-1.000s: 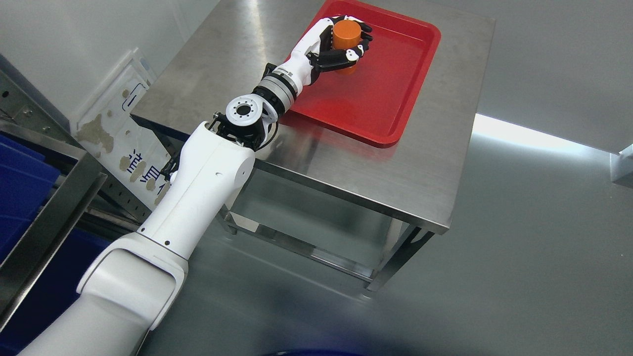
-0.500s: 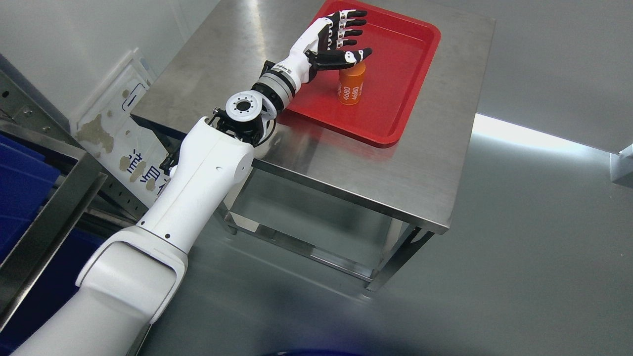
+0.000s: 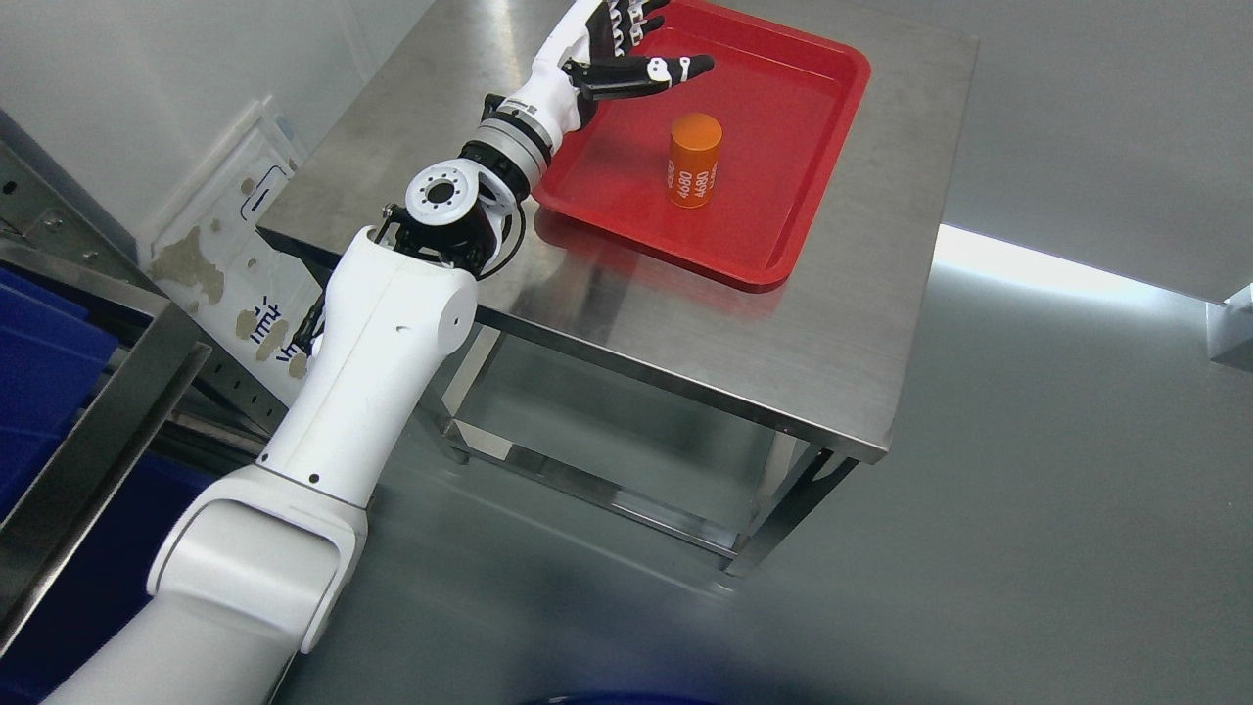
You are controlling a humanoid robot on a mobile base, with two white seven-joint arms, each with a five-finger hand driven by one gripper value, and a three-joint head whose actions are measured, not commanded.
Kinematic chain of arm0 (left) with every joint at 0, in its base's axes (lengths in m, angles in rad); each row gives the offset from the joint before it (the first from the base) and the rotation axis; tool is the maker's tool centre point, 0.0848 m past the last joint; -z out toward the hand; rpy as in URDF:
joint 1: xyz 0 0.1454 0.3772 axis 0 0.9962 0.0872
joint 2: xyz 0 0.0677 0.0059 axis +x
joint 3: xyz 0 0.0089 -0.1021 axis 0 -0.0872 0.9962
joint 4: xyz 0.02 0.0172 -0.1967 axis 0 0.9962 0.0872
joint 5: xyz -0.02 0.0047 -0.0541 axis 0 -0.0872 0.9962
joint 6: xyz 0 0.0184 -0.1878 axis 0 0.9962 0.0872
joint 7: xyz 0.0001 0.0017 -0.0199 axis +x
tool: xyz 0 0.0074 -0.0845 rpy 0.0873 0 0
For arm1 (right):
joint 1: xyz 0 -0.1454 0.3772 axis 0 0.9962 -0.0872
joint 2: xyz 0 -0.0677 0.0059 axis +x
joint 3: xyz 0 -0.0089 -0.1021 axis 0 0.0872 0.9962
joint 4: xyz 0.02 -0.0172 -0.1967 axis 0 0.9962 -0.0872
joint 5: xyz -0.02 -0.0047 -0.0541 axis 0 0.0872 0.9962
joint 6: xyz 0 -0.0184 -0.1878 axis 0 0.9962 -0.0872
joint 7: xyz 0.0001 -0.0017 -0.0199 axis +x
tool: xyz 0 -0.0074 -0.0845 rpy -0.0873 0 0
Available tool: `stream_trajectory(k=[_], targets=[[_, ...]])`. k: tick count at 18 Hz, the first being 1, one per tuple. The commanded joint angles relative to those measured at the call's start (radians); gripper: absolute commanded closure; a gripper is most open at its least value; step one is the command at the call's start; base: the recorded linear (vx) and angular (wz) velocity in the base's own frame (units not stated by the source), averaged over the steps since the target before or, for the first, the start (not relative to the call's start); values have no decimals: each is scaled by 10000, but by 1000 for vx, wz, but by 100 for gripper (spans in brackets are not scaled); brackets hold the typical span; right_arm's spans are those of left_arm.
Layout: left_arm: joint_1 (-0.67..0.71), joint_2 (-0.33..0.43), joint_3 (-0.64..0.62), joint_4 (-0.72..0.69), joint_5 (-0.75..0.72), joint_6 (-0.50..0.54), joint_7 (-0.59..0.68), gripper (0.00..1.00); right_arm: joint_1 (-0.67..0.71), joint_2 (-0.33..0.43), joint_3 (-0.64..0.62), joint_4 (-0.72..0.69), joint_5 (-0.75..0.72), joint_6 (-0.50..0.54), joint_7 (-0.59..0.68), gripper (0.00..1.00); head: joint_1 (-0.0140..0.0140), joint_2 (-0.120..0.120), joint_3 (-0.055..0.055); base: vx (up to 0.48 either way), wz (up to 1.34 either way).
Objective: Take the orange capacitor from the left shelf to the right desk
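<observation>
The orange capacitor point(image 3: 694, 161), a small cylinder with white print, stands upright in the red tray point(image 3: 783, 225) on the steel desk point(image 3: 744, 333). My left hand point(image 3: 631, 44) is open with fingers spread, up and to the left of the capacitor, over the tray's far left edge and clear of it. Its arm reaches in from the lower left across the desk's left side. The right hand is out of view.
The metal shelf frame point(image 3: 108, 421) with blue bins point(image 3: 39, 362) stands at the left edge. A white board with worn print point(image 3: 235, 255) leans between shelf and desk. Grey floor lies to the right of the desk.
My left hand let go of the capacitor, opened, and drew back up and to the left. The capacitor now stands alone in the tray.
</observation>
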Motion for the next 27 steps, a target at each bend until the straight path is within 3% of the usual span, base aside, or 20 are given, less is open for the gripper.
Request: stream_trajectory(k=[1, 4, 8, 12, 20, 27], targets=[[3313, 758, 2288, -4873, -39, -36, 13, 0, 199, -175, -169, -174, 31, -5, 5, 0, 0, 0, 0, 0, 0], [4867, 1143, 2731, -6181, -39, -128, 13, 0, 199, -175, -169, -174, 31, -5, 5, 0, 0, 0, 0, 0, 0], [6187, 1863, 3454, -6276, -54, -970, 13, 0, 199, -175, -169, -174, 31, -5, 5, 0, 0, 0, 0, 0, 0], [7354, 1789, 3485, -6276, -54, -1630, 13, 0, 199, -175, -169, -174, 31, -5, 5, 0, 0, 0, 0, 0, 0], [7280, 1590, 3362, -6276, -54, -1739, -2, 0, 199, -175, -169, -174, 31, -5, 5, 0, 0, 0, 0, 0, 0], [6175, 1283, 3025, -6261, -146, -1172, 13, 0, 199, -175, -169, -174, 31, -5, 5, 0, 0, 0, 0, 0, 0]])
